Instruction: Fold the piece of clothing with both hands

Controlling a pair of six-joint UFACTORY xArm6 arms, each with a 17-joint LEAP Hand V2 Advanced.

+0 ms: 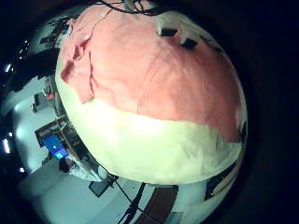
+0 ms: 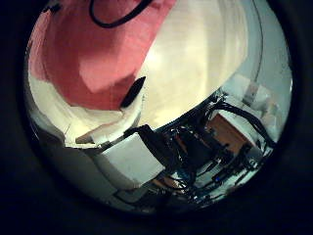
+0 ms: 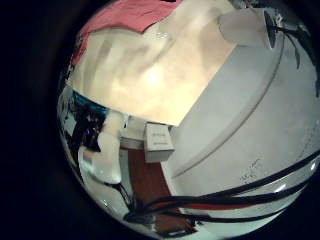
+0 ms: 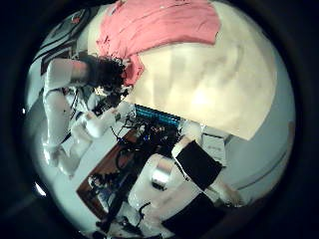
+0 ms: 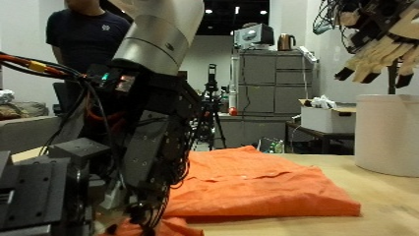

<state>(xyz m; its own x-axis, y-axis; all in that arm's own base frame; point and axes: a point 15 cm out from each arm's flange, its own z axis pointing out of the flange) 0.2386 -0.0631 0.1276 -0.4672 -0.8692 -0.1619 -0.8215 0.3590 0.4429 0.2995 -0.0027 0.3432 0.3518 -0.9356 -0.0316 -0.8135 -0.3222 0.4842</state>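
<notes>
Outside view: the near white-and-black robot arm (image 5: 157, 108) is seen at the table's near edge, blocking the rumpled orange fabric garment's (image 5: 262, 182) near end. The left hand is hidden low down, so its state cannot be told. The garment is spread flat on the pale wooden table (image 5: 380, 202), its folds soft and creased. The right hand (image 5: 380, 39) is held high above it, well apart, with fingers spread and relaxed, holding nothing. A white cylindrical bin (image 5: 388, 133) stands on the table.
</notes>
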